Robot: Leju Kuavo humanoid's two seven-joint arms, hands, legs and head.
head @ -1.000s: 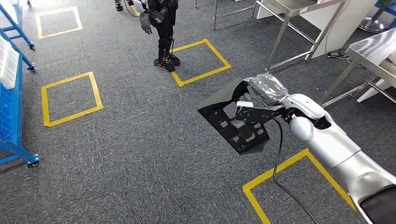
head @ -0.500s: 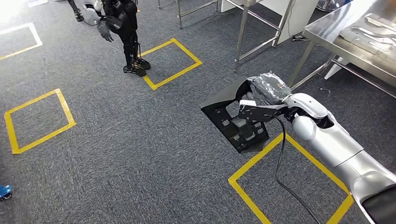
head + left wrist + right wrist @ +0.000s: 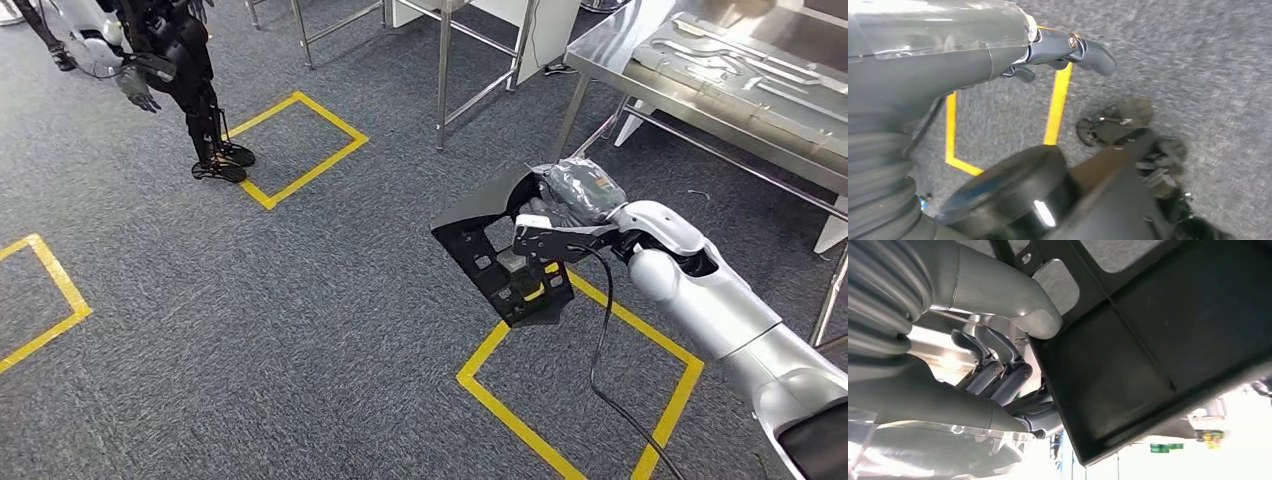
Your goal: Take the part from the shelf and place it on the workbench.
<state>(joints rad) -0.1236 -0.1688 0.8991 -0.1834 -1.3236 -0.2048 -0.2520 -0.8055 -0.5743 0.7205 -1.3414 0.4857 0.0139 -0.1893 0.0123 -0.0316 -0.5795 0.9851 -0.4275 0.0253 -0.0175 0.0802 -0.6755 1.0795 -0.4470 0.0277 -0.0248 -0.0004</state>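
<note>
Floor: grey carpet across the head view, marked with yellow tape squares; one square lies at lower centre-right, under the carried part.
Desk: steel bench at the upper right of the frame, with flat metal pieces lying on its top.
Other robot: dark humanoid standing at the upper left, its feet beside another yellow square.
Right arm: silver, coming in from the lower right corner toward frame centre.
Part: black moulded panel with cut-outs, held tilted in mid-air at centre-right, above the carpet and apart from the desk.
Right hand: wrapped in a clear cover, clasping the part's upper edge; in the right wrist view the thumb presses one face of the part and the fingers curl behind its rim.
Left hand: over the carpet, holding nothing, fingers slightly curled and apart.
Change: the whole view has swung since the earlier frame, so the camera turned; the desk now takes more of the upper right, and the other robot sits further left. The grasp on the part looks unchanged.
</note>
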